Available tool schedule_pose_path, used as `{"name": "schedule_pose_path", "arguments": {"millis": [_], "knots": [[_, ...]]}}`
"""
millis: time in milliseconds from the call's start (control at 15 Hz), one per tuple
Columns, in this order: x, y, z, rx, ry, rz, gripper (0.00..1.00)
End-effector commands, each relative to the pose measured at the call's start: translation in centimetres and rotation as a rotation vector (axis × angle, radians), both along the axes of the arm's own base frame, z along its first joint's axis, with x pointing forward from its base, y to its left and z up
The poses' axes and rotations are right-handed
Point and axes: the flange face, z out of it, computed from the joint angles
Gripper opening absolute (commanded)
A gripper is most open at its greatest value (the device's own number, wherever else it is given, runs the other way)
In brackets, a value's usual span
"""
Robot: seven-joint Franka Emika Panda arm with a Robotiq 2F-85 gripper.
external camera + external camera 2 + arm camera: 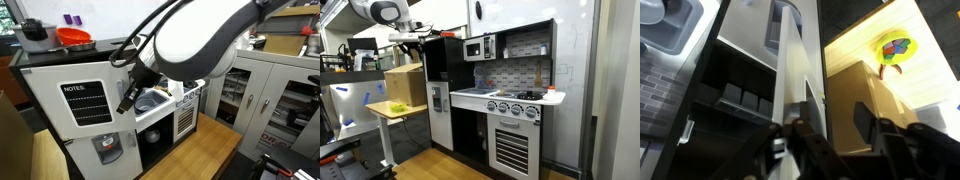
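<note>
Up by the toy kitchen's fridge (438, 70), the gripper (835, 125) has its fingers partly apart, clamping nothing. The white fridge door (790, 70) stands edge-on against one finger (802, 135), with a cardboard box (855, 95) just beside.

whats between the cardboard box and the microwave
The tall black fridge stands between them, as shown in an exterior view.

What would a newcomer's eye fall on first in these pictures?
First comes the black and white toy kitchen against the wall, with its microwave above the counter. Next is the big white robot arm filling the foreground in an exterior view; in the wrist view its gripper is close to the edge of a white door. An orange bowl sits on top.
</note>
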Motion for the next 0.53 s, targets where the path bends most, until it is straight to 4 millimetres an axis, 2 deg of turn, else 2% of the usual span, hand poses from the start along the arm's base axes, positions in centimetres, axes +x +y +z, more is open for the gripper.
{"name": "schedule_pose_path", "arguments": {"millis": [0,67,200,467], "knots": [[0.0,-0.5,-0.7,-0.025,0.003,-0.007,0.20],[-0.1,-0.8,-0.7,-0.031,0.000,-0.010,0.12],[-0.2,-1.1,-0.6,-0.037,-0.006,-0.015,0.01],[-0.7,-2.1,-0.6,-0.056,-0.017,-0.008,0.03]]}}
